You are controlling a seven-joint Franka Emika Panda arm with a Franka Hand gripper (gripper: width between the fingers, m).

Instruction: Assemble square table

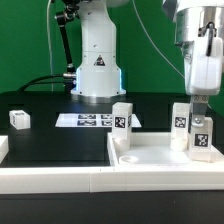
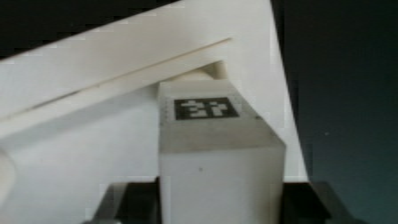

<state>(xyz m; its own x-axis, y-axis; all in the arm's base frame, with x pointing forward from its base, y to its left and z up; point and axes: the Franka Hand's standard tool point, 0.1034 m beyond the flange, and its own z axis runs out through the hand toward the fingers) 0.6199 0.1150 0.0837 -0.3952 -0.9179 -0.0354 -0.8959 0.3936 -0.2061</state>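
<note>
Quick look at the square table top (image 1: 150, 152): sitting rim-up at the near right of the black work surface (image 1: 50, 135) in the exterior view, just behind the long white rail (image 1: 50, 178). Basically working as a shallow tray here, with three legs upright in it.

Contents of the tray:
- Far-left corner: corner leg (image 1: 122, 120), standing upright, tag turned toward the camera.
- Along the far rim, toward the exterior view's right: second leg (image 1: 181, 118), also upright.
- Just beside that one, a bit nearer and further right: held leg (image 1: 201, 137), pinched near its upper end by the gripper (image 1: 200, 106) reaching straight down from above.

Claw at a narrowish spread, clamped on the held leg with a finger on either side. Same story in the wrist view: white block filling the middle of the shot, tag facing the lens, dark fingers flanking it, and a corner of the tray's raised rim right behind. Can't tell whether its lower end touches the tray floor or sits in anything.

Outside the tray: loose leg (image 1: 19, 119) on the black surface way over at the exterior view's left, well apart from the rest. Marker board (image 1: 88, 120) flat on the table between that loose leg and the tray, just in front of the robot base (image 1: 97, 70).
</note>
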